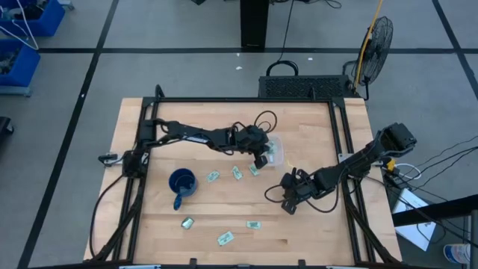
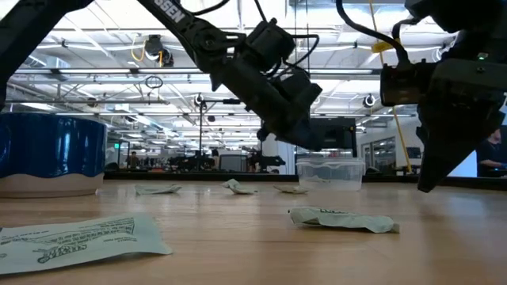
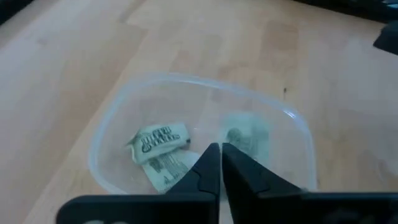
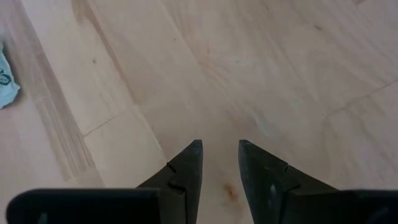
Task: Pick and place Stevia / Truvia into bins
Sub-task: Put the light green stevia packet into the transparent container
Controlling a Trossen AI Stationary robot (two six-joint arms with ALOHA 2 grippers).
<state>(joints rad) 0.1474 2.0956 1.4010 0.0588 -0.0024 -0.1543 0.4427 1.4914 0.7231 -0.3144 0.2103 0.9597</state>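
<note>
The clear bin [image 1: 275, 153] sits near the table's [image 1: 314, 224] middle, toward the far edge, with packets inside [image 3: 157, 139]. The mug [image 1: 181, 184] stands to its left, nearer the front. Three packets [image 1: 237, 173] lie between them; three more [image 1: 225, 238] lie near the front edge.

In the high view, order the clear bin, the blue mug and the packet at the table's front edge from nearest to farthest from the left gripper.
1. Clear bin: directly beside the left gripper.
2. Blue mug: toward the left side.
3. Front-edge packet: near the table's front edge.
</note>
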